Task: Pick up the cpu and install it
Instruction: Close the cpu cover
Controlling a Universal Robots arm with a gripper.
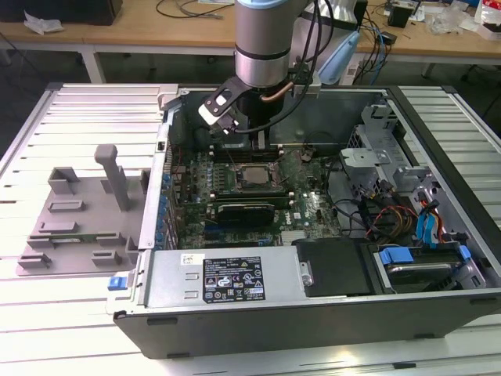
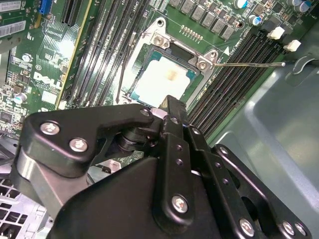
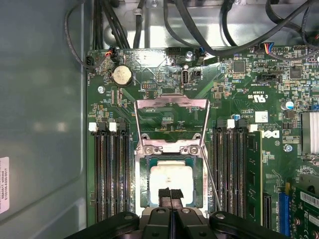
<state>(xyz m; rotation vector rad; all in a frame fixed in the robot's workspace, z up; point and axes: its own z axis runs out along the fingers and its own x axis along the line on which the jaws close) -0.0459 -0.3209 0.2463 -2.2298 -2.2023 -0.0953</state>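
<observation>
Gripper (image 3: 170, 195): black two-finger unit, fingers pressed together with nothing seen between them, poised over the near edge of the cpu (image 3: 172, 180); whether it touches the chip cannot be told

Cpu: silver-white square, lying flat inside the socket (image 3: 139, 179), not gripped; in the exterior view it sits at frame centre, directly below the arm (image 1: 264, 47)

Load plate (image 3: 172, 104): hinged open, standing clear of the chip

Lever (image 2: 249, 63): thin wire, unlatched, reaching out across the memory slots (image 2: 229, 84)

Status, as judged: pick-up and placing look done and the chip appears seated; plate not closed and lever not latched, so the install is not finished

Motherboard (image 3: 239, 89): green, with a coin cell (image 3: 121, 75) beyond the plate

Views compared: first wrist view gives the open plate face-on and the seam between the fingers; second wrist view gives the lever's full length; exterior view gives the whole open case (image 1: 258, 317), a grey fixture (image 1: 78, 227) at frame left on the slatted table (image 1: 47, 345), and desks (image 1: 156, 31) along the top edge
</observation>
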